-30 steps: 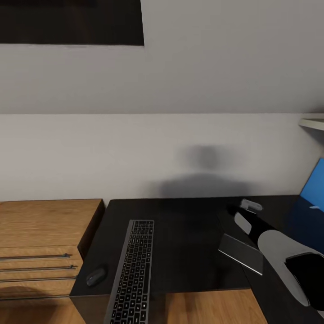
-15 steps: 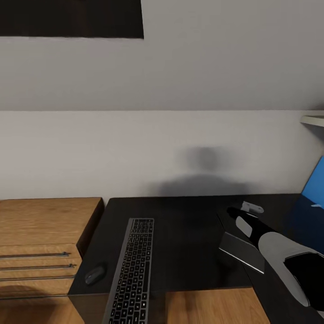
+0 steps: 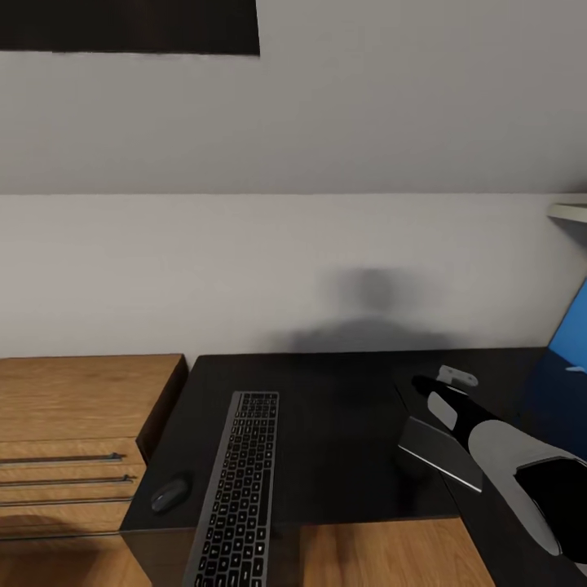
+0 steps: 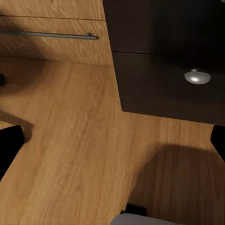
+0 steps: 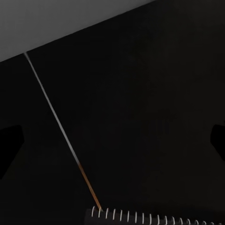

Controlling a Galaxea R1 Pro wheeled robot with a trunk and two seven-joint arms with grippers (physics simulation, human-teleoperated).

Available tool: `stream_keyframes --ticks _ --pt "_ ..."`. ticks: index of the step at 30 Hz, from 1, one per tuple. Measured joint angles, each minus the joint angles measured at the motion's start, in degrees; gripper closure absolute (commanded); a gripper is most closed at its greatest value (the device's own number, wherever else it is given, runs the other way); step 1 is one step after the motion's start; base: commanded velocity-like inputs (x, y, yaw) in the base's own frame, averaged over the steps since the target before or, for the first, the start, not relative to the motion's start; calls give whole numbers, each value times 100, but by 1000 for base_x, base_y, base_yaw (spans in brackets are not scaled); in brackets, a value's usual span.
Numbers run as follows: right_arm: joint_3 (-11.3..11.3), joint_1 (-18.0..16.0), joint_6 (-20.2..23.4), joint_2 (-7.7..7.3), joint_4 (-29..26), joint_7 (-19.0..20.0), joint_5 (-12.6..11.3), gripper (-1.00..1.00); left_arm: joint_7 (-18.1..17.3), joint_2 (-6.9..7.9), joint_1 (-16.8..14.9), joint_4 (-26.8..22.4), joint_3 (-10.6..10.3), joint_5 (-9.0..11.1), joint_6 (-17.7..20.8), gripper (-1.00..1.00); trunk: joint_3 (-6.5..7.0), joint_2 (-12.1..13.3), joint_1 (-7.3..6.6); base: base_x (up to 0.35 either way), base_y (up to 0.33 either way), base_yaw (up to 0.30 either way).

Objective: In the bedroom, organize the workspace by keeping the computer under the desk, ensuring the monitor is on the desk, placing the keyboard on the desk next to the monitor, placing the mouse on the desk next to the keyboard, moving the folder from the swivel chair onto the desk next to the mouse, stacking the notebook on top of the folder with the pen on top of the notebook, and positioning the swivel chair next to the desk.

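- The keyboard (image 3: 236,481) already lies on the desk (image 3: 342,456), running from mid-desk out past the front edge near the front-left corner, so it overhangs a little.
- The mouse (image 3: 170,494) sits just beside the keyboard at the desk's front-left corner; that step looks done.
- A blue panel (image 3: 571,330) at the desk's right edge is probably the monitor's screen, though too little of it shows to be sure.
- The right arm (image 3: 497,456) reaches over the right half of the desk with a grey, flat item (image 3: 440,455) under its wrist, lying flat on the surface; it looks like the folder or the notebook, and I judge it is at rest, not being carried.
- Left to do, as far as can be judged: settling the folder beside the mouse, stacking notebook and pen, and placing the swivel chair.
- The right wrist view adds a wire-bound spine (image 5: 150,216), likely the notebook's, which the head view does not resolve. That gripper's (image 5: 112,140) dark fingertips (image 5: 9,140) stand far apart at the two sides, and they do not pinch it.
- The left wrist view gives the wooden floor (image 4: 70,140), a drawer handle (image 4: 47,33) and a round silver knob (image 4: 197,76), with the left gripper (image 4: 112,145) spread wide and holding nothing.
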Motion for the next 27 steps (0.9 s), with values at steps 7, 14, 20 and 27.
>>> stream_keyframes --ticks 7,14,20,27 --pt "1 -1 0 3 0 2 0 -100 2 0 0 0 0 0 -50 -100 -126 -281 154 0 0 0" --pt "6 -1 -4 14 2 -1 6 -100 25 8 0 0 0 1 -514 -100 -252 -562 308 0 0 0" --pt "9 -3 -7 19 5 -4 10 -100 28 24 -9 -5 4 3 -644 -100 -359 -802 439 0 0 0" --pt "9 -1 -14 20 5 -6 17 -100 17 40 -13 -15 3 3 -644 -100 -485 -1083 593 0 0 0"
